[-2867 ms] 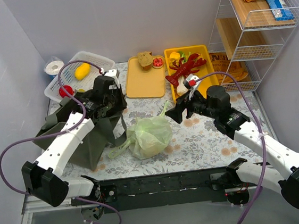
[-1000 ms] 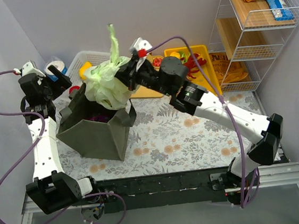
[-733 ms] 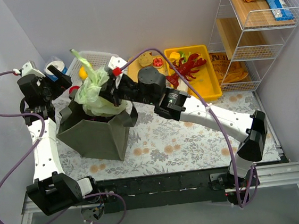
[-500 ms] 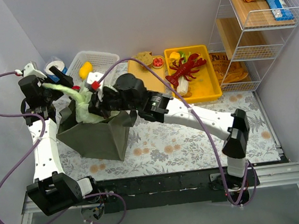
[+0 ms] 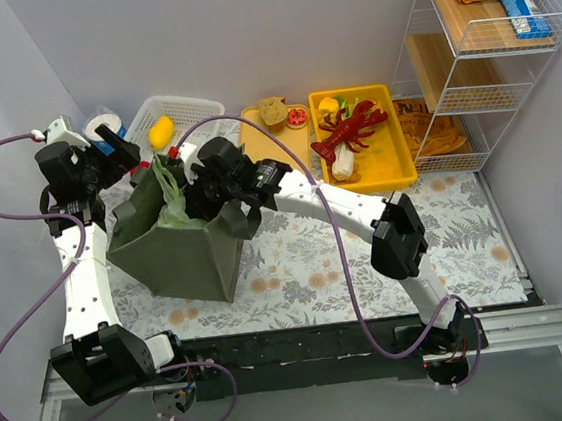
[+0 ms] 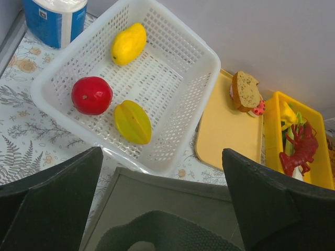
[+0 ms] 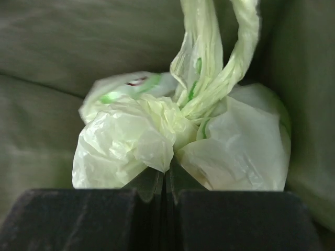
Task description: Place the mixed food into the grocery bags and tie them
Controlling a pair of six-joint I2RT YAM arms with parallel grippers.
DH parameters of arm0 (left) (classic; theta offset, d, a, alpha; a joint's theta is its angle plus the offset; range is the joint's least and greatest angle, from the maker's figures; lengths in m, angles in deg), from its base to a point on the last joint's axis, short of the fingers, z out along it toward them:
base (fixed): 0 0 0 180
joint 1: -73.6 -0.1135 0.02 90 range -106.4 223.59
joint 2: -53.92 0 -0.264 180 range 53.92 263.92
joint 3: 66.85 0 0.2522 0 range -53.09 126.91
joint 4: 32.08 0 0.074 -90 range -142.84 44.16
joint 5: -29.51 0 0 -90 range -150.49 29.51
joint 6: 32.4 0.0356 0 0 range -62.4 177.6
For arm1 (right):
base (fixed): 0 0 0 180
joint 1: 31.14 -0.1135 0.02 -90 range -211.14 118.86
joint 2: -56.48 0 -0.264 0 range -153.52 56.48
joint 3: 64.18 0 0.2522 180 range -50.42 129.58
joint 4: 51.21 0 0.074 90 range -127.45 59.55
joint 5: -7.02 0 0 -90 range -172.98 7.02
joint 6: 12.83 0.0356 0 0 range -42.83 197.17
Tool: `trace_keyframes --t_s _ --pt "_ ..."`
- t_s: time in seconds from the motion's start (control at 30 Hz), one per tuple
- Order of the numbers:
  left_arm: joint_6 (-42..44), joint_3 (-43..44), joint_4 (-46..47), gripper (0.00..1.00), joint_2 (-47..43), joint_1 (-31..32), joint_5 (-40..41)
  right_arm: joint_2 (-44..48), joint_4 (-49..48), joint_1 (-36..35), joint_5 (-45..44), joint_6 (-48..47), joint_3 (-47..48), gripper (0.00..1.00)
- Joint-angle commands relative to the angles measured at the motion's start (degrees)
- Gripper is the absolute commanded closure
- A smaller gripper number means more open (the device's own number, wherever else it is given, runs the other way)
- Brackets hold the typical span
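Observation:
The pale-green grocery bag (image 7: pixel 157 130), bunched and knotted with its loop handles up, sits inside the dark olive tote (image 5: pixel 180 251). My right gripper (image 7: pixel 168 170) is shut on a fold of the green bag's plastic, and in the top view it reaches down into the tote's mouth (image 5: pixel 197 191). My left gripper (image 5: pixel 117 147) hangs open just above the tote's back left rim (image 6: pixel 183 183), holding nothing. A red lobster (image 5: pixel 348 126), yellow pieces and a white piece lie in the yellow bin (image 5: pixel 402 163). Bread (image 5: pixel 273 111) rests on the yellow tray (image 5: pixel 266 162).
A white slatted basket (image 6: pixel 209 57) behind the tote holds a yellow fruit, a red fruit and a star fruit. A blue-and-white roll (image 6: pixel 55 21) stands at the back left corner. A wire shelf (image 5: pixel 486 58) with orange snack packets stands at the right.
My right arm has swung left and lowered the green bag from above the tote down into it. The left arm has opened its gripper and moved up and to the left.

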Motion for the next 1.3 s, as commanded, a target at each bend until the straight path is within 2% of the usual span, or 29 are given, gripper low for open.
trace_keyframes --t_s 0.0,0.2,0.23,0.27,0.33,0.37,0.5,0.57,0.67,0.8,0.93,1.03,1.13,1.27 --pt "0.88 -0.32 1.86 0.02 -1.77 -0.25 -2.20 -2.24 7.18 0.46 -1.72 0.23 1.97 0.99" --pt "3.78 0.82 2.03 0.02 -1.25 -0.07 -2.82 -1.92 7.11 -0.42 -2.06 -0.73 2.15 0.99" --pt "4.04 1.17 1.95 0.02 -1.42 -0.07 -2.90 -1.38 7.02 -0.42 -2.41 -0.91 2.50 0.92" --pt "4.22 1.26 1.95 0.02 -1.34 0.10 -2.90 -0.07 6.93 -0.42 -2.94 -1.78 3.37 0.74" --pt "4.40 1.96 1.68 0.02 -1.25 0.19 -2.81 1.34 7.02 -0.42 -3.38 -2.66 4.52 0.46" --pt "4.40 2.22 1.60 0.02 -1.25 0.54 -2.64 3.00 6.84 -0.42 -2.86 -3.54 5.57 0.25" --pt "4.57 4.51 1.07 0.02 -0.90 1.16 -0.89 9.15 3.26 -0.42 -1.28 -5.56 5.23 0.05" --pt "4.57 6.43 0.54 0.02 -0.81 1.07 0.26 13.18 1.31 -0.42 -1.71 -6.09 4.44 0.02" --pt "4.49 8.11 0.54 0.02 -1.07 1.24 2.01 17.84 -0.45 -0.33 -4.25 -8.29 4.09 0.01" --pt "4.40 10.57 0.28 0.02 -1.25 1.24 2.72 24.54 -5.10 3.08 -6.81 -8.47 -2.23 0.02" --pt "4.57 9.62 1.58 0.02 -3.09 1.16 2.29 30.95 -8.88 13.26 -6.54 -5.39 -16.08 0.02" --pt "6.41 8.29 2.39 0.02 -5.20 1.16 2.02 36.58 -9.59 16.97 -11.11 -5.65 -22.70 0.02" --pt "4.31 8.12 2.47 0.02 -5.38 2.21 6.31 42.90 -10.30 18.21 -17.52 -6.80 -30.44 0.02" --pt "3.69 8.20 2.82 0.02 -6.61 5.02 5.19 53.27 -12.49 19.00 -24.98 -7.41 -42.46 0.02"
